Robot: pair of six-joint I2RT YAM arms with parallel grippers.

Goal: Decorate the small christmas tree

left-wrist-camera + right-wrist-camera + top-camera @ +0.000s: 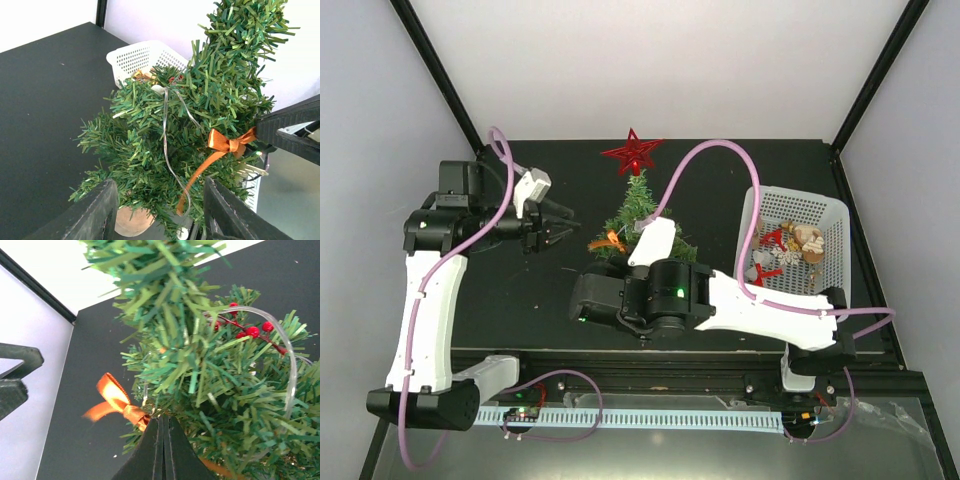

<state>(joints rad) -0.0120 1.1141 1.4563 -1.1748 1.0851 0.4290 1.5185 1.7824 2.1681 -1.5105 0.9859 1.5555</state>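
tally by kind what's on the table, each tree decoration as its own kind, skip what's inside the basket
small dark-green bristly christmas tree: 1
red glittery star topper: 1
orange ribbon bow: 1
red berry sprig: 1
white plastic mesh basket: 1
total: 5

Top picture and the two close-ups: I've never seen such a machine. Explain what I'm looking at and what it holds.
Two white robot arms are bolted to a black table. The top picture looks down from above and behind them. Each close-up comes from a camera on one arm's wrist. On the table stand the small christmas tree, a red star at its tip, and a white basket of ornaments. The left hand is open and empty, beside the tree. The right hand is shut on an orange bow at the branches.
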